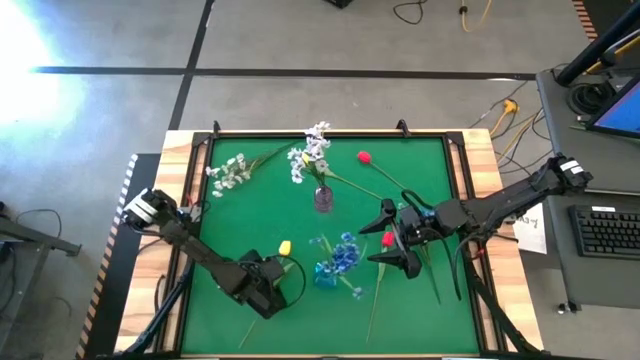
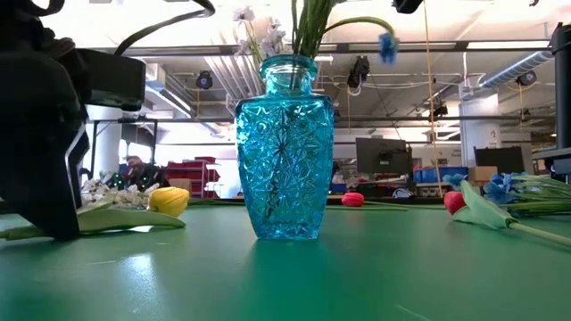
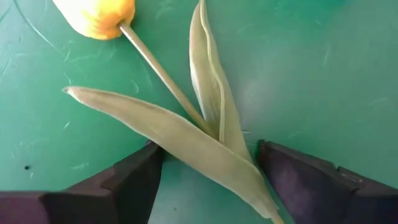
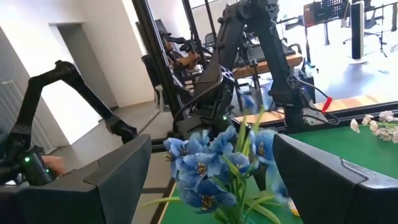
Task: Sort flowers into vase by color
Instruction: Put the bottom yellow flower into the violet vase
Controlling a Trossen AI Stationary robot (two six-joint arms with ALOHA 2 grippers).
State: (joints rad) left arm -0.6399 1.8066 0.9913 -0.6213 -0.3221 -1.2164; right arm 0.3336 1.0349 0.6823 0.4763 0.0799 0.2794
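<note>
A yellow tulip lies flat on the green mat, its stem and two leaves running back between the fingers of my left gripper. That gripper is open and points steeply down at the near left. The blue glass vase stands near the middle with green stems in it. Blue blooms stand right in front of my right gripper. It hangs open and level above the mat, over a red tulip that lies there. My left gripper comes from above, slanting, with one finger on each side of the yellow tulip's stem where the leaves branch off. The fingers lie across the stem. One leaf runs close past a fingertip; I cannot tell whether they touch. The tulip lies on the mat.
A second red tulip lies at the far right of the middle. A spray of white blossoms lies at the far left. More white blossoms rise from a small dark vase. Blue blooms lie beyond the red tulip.
</note>
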